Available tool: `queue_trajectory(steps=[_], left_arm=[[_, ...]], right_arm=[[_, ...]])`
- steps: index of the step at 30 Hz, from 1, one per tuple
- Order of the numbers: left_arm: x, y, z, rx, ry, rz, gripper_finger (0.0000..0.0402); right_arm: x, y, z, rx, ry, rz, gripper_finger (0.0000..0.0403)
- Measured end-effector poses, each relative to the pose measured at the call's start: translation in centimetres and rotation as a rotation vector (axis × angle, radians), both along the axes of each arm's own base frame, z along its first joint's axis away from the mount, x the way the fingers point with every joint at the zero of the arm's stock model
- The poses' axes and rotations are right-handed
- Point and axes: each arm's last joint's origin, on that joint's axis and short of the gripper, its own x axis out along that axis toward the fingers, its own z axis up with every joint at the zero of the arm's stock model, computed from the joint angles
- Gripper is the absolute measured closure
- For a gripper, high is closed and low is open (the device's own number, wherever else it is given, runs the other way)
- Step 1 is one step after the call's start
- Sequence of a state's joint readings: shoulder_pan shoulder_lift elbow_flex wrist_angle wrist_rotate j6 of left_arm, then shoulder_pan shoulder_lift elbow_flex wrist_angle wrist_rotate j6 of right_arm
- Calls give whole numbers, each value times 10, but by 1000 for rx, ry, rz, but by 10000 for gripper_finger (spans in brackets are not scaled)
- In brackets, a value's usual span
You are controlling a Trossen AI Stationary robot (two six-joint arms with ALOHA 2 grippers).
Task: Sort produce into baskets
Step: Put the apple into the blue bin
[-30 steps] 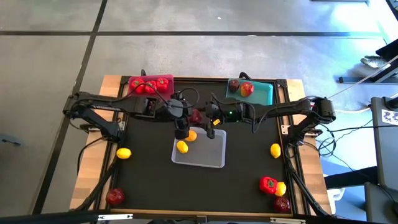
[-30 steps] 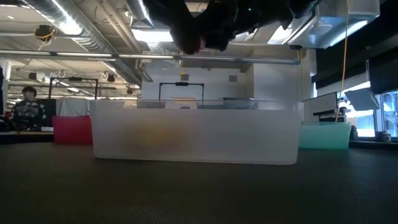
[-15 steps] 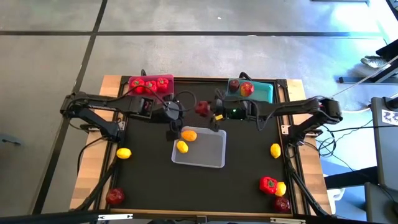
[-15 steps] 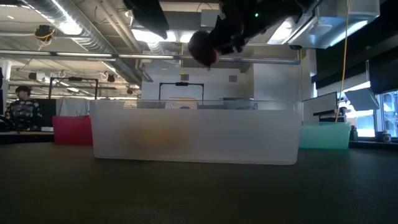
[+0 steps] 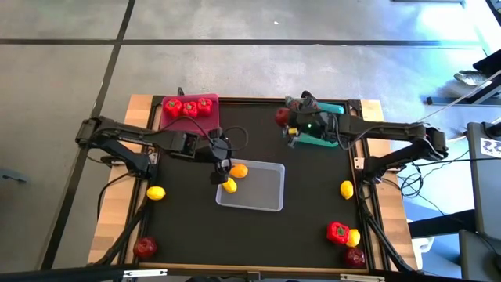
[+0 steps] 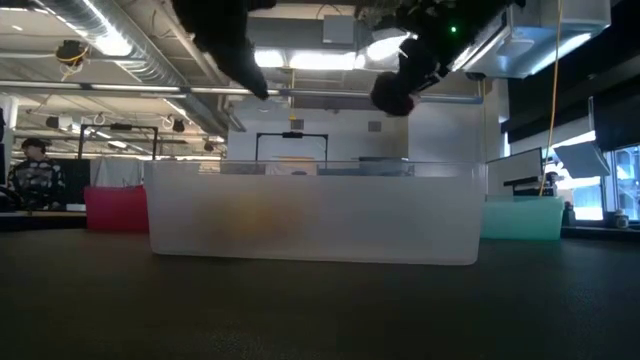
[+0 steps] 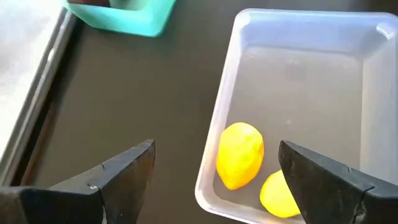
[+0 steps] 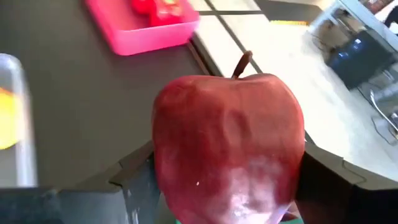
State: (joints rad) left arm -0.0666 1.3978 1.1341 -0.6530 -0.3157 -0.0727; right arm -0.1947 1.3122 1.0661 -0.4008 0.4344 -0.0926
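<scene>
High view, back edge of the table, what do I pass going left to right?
Pink basket holding red peppers → apple gripped by the right gripper → teal basket.

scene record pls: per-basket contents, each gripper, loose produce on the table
pink basket: three red peppers
teal basket: contents hidden by the arm
clear basket: two lemons
right gripper: holds a red apple at the teal basket's edge
left gripper: open, empty, over the clear basket's corner
loose on table: lemon and apple left side; lemon, pepper, lemon, apple right side
</scene>
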Motion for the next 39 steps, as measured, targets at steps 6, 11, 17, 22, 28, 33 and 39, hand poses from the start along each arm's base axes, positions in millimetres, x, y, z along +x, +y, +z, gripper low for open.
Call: queue_trajectory(steps=[6,11,17,22,28,33,39], left_arm=[[0,0,-15,-23,-10,19,65],[-1,0,-20,-26,-10,22,65],[1,0,-20,-28,-34,22,65],[2,0,-19,-21,-45,13,65],[2,0,-19,-20,-47,13,65],[3,0,-19,-23,-60,15,65],[4,0,-18,-23,-69,15,65]], right_arm=[[-16,-31,-22,60,3,-73,119],[-31,-53,-52,127,-36,-120,119],[-47,-71,-81,199,-132,-157,118],[-58,-77,-100,206,-215,-175,118],[-69,-77,-117,176,-312,-195,118],[-74,-73,-127,154,-395,-202,118],[-78,-71,-142,147,-397,-241,118]])
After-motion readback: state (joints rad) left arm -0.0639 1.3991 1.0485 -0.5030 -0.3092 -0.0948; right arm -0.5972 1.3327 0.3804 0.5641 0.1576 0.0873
